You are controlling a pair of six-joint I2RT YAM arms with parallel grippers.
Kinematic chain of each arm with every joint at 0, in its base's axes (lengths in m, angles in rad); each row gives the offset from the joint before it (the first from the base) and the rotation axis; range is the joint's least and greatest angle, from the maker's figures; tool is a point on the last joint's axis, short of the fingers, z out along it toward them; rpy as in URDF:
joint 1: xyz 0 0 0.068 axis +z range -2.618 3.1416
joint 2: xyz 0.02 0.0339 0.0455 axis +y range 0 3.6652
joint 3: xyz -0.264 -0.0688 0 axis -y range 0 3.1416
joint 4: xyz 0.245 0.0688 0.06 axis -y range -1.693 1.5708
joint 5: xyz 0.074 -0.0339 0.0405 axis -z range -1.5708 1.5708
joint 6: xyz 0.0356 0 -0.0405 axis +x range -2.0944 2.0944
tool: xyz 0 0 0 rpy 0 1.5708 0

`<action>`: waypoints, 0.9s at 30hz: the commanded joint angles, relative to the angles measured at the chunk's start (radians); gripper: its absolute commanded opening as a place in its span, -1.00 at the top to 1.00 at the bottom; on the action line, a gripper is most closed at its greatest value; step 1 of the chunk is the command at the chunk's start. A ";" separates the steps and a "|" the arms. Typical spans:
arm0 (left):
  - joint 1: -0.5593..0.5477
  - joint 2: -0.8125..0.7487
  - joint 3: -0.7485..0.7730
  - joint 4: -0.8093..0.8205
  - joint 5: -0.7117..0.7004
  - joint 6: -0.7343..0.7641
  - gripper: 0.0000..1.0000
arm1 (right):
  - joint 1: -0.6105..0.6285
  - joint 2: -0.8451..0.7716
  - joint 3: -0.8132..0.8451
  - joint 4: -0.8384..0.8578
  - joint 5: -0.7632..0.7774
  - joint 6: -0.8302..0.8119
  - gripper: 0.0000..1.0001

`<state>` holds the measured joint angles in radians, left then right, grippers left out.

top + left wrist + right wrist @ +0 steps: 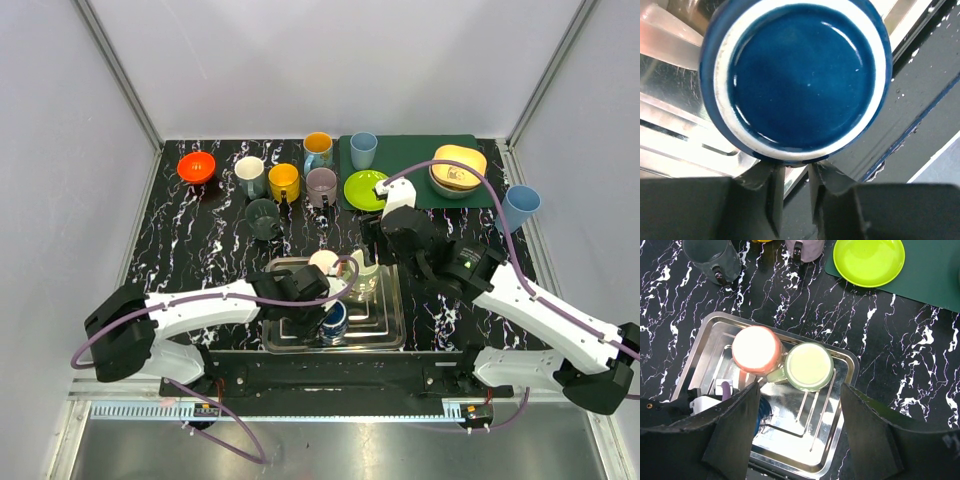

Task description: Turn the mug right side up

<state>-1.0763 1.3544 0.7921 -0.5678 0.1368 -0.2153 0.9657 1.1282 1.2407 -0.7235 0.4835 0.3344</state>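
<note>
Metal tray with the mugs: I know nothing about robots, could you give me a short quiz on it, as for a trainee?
1. True or false: the pink mug in the tray stands upside down.
2. The mug at the left end effector is: A pink, B blue, C green.
3. How many mugs are in the tray?
Key: 1 true; 2 B; 3 three.

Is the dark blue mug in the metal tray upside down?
Looks upside down: the left wrist view shows the flat, white-ringed bottom of the dark blue mug, not its opening.
</note>
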 commanded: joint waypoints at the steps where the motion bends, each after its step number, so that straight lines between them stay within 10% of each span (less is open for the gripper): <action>1: -0.004 -0.011 0.039 0.055 0.020 0.005 0.66 | 0.002 -0.025 -0.007 0.015 -0.006 0.025 -0.42; 4: -0.004 -0.034 0.039 0.052 0.011 -0.002 1.00 | 0.002 -0.027 -0.007 0.016 -0.014 0.028 -0.42; 17: -0.016 -0.457 0.170 -0.096 -0.134 -0.166 1.00 | 0.002 -0.203 0.034 0.030 0.023 0.072 -0.43; 27: -0.002 -0.847 0.016 0.434 -0.260 -0.328 1.00 | 0.001 -0.343 -0.124 0.294 -0.412 0.221 -0.54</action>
<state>-1.0863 0.6136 0.8394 -0.5285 -0.0662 -0.4698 0.9657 0.7788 1.1728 -0.5827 0.3149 0.4698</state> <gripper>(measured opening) 0.156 0.762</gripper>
